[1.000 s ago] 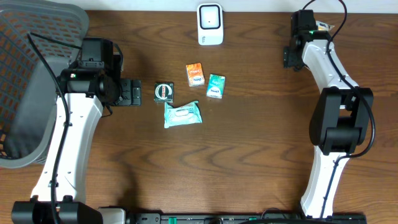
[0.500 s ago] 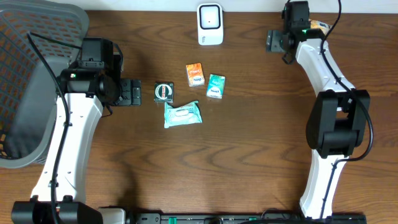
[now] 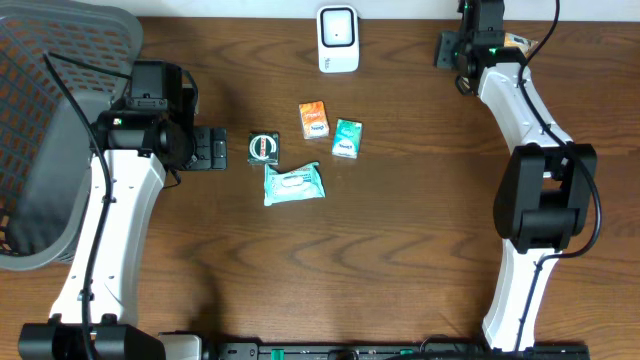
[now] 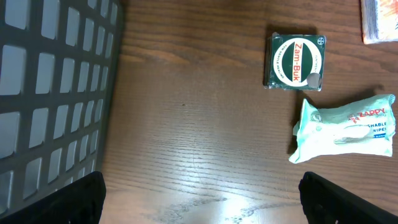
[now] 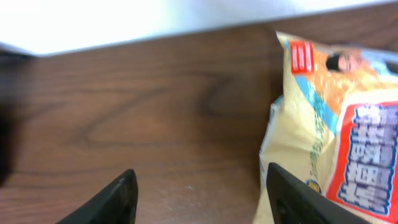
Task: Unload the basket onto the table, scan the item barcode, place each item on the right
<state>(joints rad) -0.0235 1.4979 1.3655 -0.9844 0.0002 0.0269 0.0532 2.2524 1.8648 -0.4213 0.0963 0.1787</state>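
snack bag [image 5: 336, 124] lies at the far right edge of the table [image 3: 400, 250], just beside the right gripper [image 5: 199, 208], outside its fingers, with only bare wood between them. right gripper is partly open and holds nothing. left gripper [image 4: 202, 208] is spread wide and empty, hovering near the small green box [image 4: 295, 61] and wipes pack [image 4: 343, 127]. my read: the bag is light, crinkly film that is soft and slippery and will buckle, and the contents may crush. pinch a sealed edge or corner, not the belly. barcode side can't be made out. count: one snack bag, one scanner [image 3: 338, 38], one orange packet [image 3: 314, 120], one green packet [image 3: 346, 138], one green box, one wipes pack, one mesh basket [image 3: 50, 150].
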